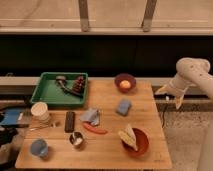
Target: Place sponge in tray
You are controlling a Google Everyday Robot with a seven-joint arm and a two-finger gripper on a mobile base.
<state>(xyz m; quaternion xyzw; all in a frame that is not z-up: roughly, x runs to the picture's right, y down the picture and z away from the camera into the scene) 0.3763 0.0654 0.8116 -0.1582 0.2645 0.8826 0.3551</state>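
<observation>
**tabletop_tom:** Light-blue sponge [123, 106] is lying flat mid-table on the wooden table [100, 154], well apart from the green tray [50, 93] up in the far left corner. The gripper [168, 98] hangs out past the right edge of the table, fingers spread wide, nothing in them. Where could this go sideways?

**servo_sue:** Grabbing the wrong thing, imo. That grey-blue cloth [91, 116] is just beside the sponge and a close enough colour to mix up. The purple bowl [125, 82] is near on the other side, so a sloppy reach could bump it. The tray's right half already holds some dark bits [75, 84], so a drop there might land on top and tumble out. A shallow pinch could also slip off something that squishy.
</observation>
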